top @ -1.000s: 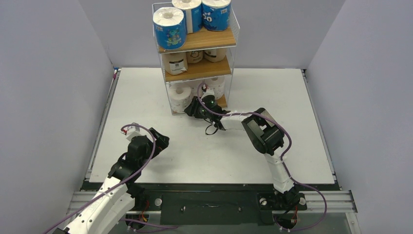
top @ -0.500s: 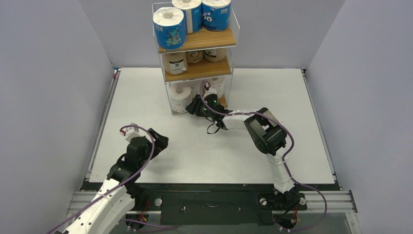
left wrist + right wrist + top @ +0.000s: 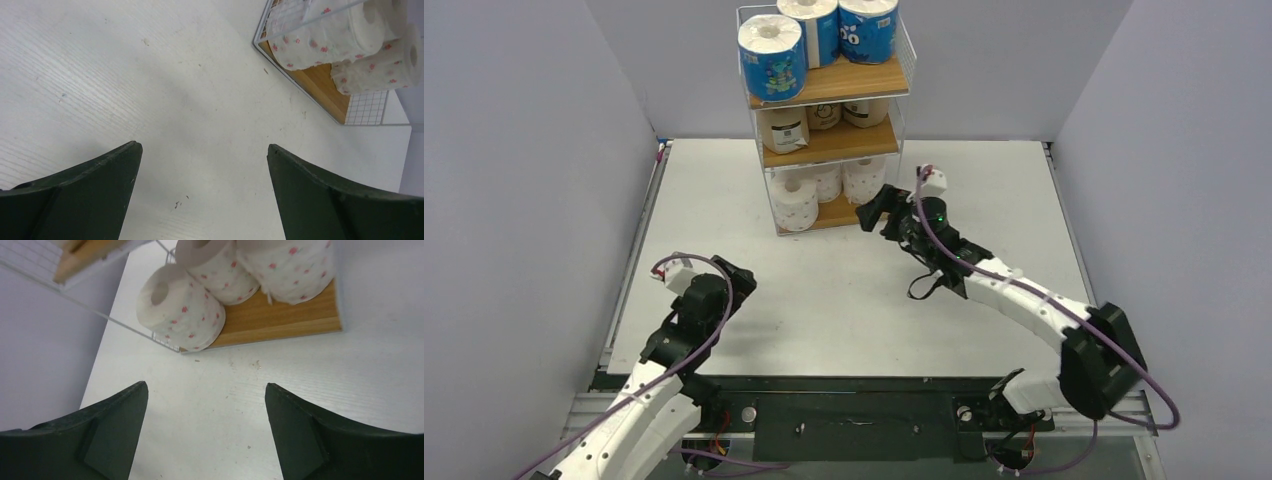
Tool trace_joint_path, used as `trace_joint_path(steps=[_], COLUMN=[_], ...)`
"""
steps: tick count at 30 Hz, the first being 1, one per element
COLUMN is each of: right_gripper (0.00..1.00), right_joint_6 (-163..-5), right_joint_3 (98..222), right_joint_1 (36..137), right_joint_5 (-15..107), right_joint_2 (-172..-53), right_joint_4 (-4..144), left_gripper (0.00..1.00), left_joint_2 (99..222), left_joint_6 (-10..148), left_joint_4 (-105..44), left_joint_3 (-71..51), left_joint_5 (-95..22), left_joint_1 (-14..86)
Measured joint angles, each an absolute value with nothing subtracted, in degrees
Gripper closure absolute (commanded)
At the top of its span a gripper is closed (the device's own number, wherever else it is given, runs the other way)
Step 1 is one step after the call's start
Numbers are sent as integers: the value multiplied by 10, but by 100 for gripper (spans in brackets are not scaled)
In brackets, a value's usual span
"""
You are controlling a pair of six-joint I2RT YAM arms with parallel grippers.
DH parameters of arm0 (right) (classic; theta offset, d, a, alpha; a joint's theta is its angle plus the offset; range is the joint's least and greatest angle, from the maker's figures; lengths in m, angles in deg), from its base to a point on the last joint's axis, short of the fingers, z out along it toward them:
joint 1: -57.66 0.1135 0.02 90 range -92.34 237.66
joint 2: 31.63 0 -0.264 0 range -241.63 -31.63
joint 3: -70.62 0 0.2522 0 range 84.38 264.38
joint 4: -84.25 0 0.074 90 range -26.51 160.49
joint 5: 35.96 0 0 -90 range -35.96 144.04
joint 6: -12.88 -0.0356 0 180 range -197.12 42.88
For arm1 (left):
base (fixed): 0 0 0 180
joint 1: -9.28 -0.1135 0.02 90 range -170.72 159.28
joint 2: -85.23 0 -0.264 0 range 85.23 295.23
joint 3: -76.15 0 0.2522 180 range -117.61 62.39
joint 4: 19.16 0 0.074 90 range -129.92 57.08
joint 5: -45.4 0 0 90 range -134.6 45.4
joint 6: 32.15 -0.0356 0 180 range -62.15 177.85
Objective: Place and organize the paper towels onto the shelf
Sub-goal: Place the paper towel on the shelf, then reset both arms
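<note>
Evidently sorted by colour, rolls [image 3: 771, 57] fill the shelf [image 3: 869, 77], upper centre; left gripper [image 3: 202, 150] and right gripper [image 3: 205, 387] gape empty.

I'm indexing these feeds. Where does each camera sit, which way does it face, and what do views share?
Top external: above and behind the arms, looking down on table and shelf; both arms show, left gripper and right gripper open.
Left wrist: at the left gripper, facing across the table to the shelf's corner; own fingers at bottom.
Right wrist: at the right gripper, facing the shelf's bottom board; own fingers at bottom.
Shared: all three show the white rolls on that board.
</note>
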State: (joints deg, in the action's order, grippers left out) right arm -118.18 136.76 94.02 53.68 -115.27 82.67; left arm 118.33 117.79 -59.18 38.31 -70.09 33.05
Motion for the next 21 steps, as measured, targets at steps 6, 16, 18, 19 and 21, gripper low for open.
trace_joint_path(steps=[6, 16, 18, 19, 21], right_gripper=[17, 15, 15, 15, 14], right_joint_6=[-1201, -1222, -1183, -1161, -1130], right_joint_3=[1370, 1339, 1296, 1279, 1262], right_joint_1=[937, 860, 840, 824, 794], right_joint_5=[707, 963, 991, 1000, 1006], right_joint_2=[-981, -889, -859, -849, -844], right_joint_4=[676, 549, 578, 591, 615], left_gripper=[4, 4, 4, 4, 4], left_joint_2=[1211, 1281, 1298, 1316, 1354], left_joint_6=[1183, 985, 918, 886, 845], left_joint_4=[-594, -439, -377, -347, -301], left_joint_3=[355, 360, 365, 366, 364], left_joint_5=[-768, -836, -836, -834, -827], left_joint_1=[330, 323, 315, 307, 281])
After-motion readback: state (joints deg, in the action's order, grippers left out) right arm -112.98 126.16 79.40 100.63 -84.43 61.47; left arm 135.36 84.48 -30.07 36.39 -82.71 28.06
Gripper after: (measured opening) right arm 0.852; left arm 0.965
